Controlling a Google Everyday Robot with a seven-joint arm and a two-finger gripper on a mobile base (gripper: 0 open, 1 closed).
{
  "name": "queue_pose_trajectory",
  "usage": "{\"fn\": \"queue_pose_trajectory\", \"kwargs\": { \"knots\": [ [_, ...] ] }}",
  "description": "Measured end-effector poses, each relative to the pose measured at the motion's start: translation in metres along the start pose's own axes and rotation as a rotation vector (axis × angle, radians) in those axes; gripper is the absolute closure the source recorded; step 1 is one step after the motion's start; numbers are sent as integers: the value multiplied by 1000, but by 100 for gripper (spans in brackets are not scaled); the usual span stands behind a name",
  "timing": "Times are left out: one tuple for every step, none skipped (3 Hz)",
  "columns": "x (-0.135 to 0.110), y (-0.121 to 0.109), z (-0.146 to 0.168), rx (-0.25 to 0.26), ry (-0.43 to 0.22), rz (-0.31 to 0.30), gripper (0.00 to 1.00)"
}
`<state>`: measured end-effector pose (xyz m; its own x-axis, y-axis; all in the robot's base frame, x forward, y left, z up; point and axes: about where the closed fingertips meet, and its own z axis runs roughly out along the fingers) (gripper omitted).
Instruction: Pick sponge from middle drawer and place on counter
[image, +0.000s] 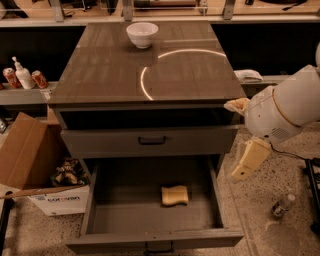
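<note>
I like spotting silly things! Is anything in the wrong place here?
A sponge lies alone in the open middle drawer, an odd home for it. A small bottle lies on the floor, far right. The pincer hangs right of that drawer, touching nothing.

I work in warm, dim light from overhead. It throws a bright curved glare across the counter (100, 70) and a sheen on the white bowl (142, 34). The recess under the top is black, and the middle drawer (125, 210) is shadowed at its far end. The gripper (245, 167), right of the drawer, catches pale light.
</note>
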<state>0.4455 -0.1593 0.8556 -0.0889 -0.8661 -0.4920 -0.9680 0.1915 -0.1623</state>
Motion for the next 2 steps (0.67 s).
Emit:
{"fn": "queue_pose_trajectory", "kwargs": {
  "knots": [
    [0,0,0,-1,2,0,0],
    [19,4,23,-42,-20,29,0]
  ]
}}
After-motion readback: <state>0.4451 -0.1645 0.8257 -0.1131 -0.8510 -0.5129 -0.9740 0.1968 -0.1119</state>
